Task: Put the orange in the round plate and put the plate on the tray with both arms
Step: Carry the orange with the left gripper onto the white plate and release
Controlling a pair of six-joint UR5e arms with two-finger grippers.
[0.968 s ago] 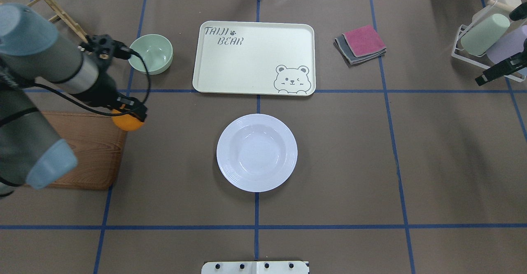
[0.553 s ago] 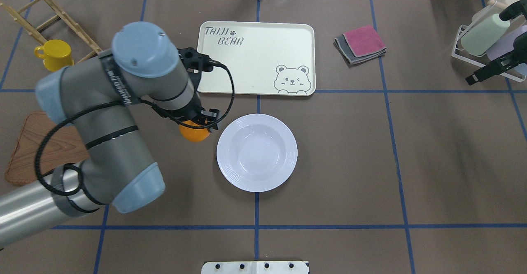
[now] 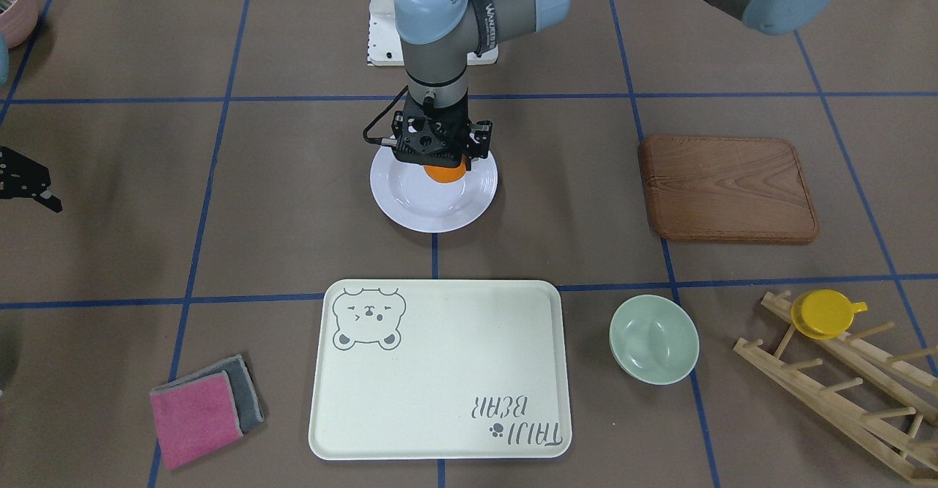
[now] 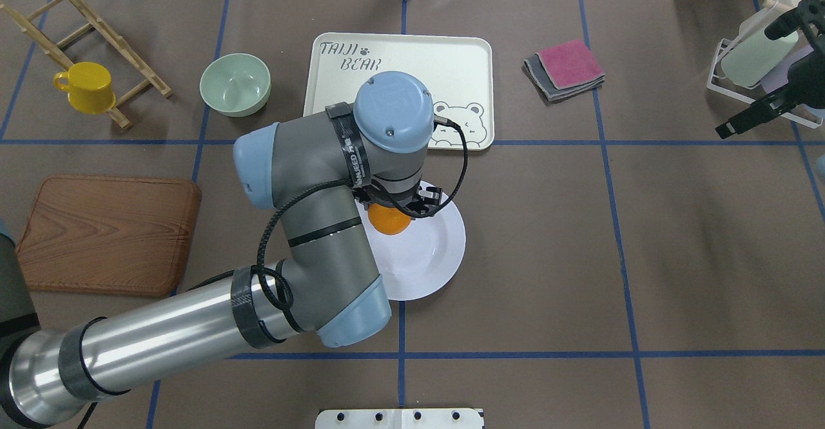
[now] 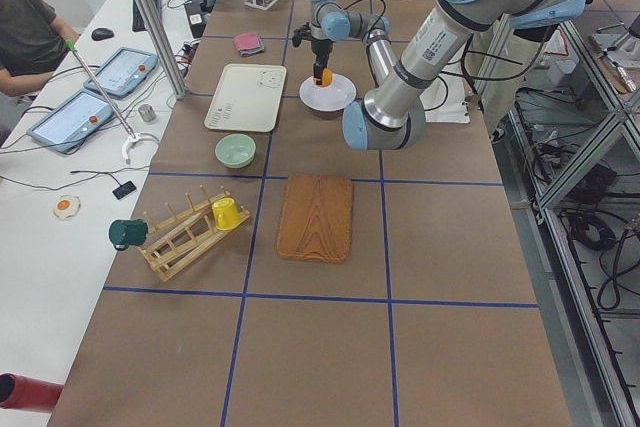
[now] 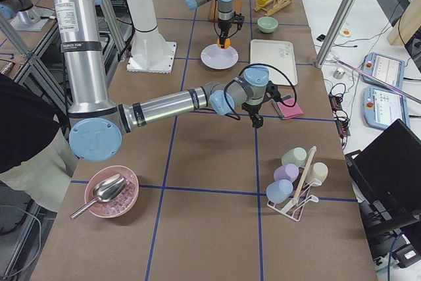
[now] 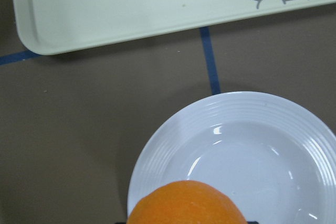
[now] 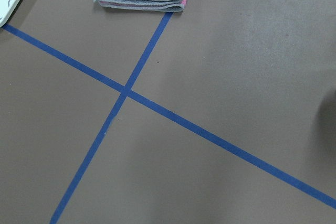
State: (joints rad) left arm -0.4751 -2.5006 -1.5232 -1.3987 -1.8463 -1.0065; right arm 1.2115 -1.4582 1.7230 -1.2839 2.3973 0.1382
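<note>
The orange (image 4: 388, 220) hangs just over the sunken centre of the white round plate (image 4: 433, 256), pinched from above by my left gripper (image 4: 394, 215), which is shut on it. The front-facing view shows the orange (image 3: 445, 174) under the black gripper (image 3: 440, 160), above the plate (image 3: 432, 215). In the left wrist view the orange (image 7: 186, 203) fills the bottom edge, with the plate (image 7: 252, 156) below and the tray (image 7: 131, 9) beyond. The cream bear tray (image 4: 412, 55) lies behind the plate. My right gripper (image 4: 728, 127) hovers at the far right; its jaws are unclear.
A pale green bowl (image 4: 234, 84) sits left of the tray. A wooden board (image 4: 106, 232) lies at the left. A yellow cup (image 4: 84, 86) hangs on a wooden rack. Folded pink and grey cloths (image 4: 566, 68) lie right of the tray. A cup rack (image 4: 760, 55) stands far right.
My left arm has swung right with the orange, from beside the wooden board to over the plate. The right gripper has drifted slightly left.
</note>
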